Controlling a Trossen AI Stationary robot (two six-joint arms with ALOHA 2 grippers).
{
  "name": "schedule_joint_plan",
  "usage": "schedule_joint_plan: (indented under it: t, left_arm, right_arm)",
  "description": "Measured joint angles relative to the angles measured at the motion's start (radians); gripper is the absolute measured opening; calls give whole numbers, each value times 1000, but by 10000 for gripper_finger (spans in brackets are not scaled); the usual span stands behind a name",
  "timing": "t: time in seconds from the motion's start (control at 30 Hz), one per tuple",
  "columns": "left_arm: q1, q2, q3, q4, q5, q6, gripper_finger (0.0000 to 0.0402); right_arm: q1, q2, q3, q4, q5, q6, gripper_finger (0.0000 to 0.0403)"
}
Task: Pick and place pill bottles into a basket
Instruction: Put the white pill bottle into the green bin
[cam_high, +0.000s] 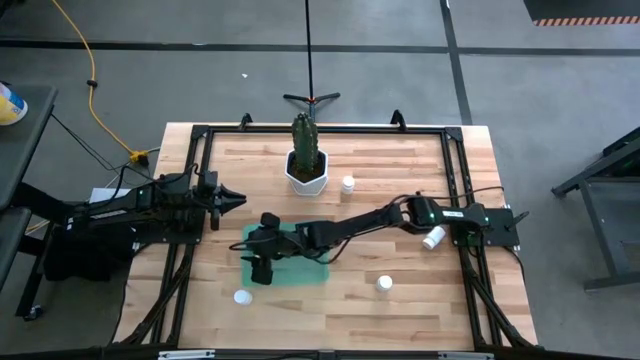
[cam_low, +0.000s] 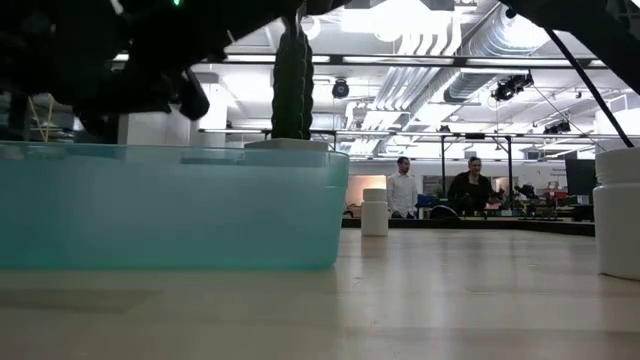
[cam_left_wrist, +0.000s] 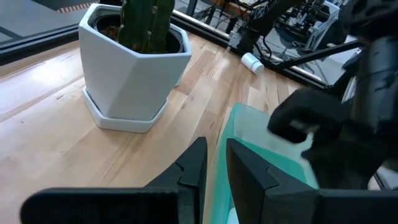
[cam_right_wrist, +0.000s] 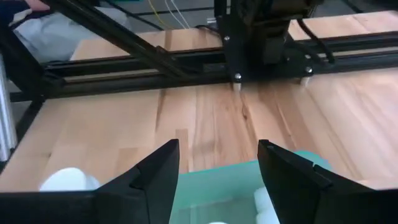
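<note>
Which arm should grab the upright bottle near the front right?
Probably right. Its gripper hangs over the basket with jaws open and empty, on the bottle's side. The left gripper is only partly open at the left edge.

Four loose bottles (cam_high: 347, 184), one basket (cam_high: 300, 272)

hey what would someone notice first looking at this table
Probably the right arm stretched across the wooden table, its open tool over the teal basket near the table's middle. Next, the cactus in its white hexagonal pot near the far edge, and white pill bottles scattered about, one lying on its side by the right arm's base.
</note>
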Motion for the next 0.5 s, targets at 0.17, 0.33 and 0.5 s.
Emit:
schedule_joint_plan:
  t: [0.17,0.33,0.5]
  left_arm:
    - [0,0,0,0,0,0,97]
    - [0,0,0,0,0,0,97]
    - [0,0,0,1,0,0,97]
  right_arm:
    - [0,-28,0,-9,-55,25,209]
    - [0,-76,0,-45,-90,43,214]
    - [0,-132,0,-159,-87,42,211]
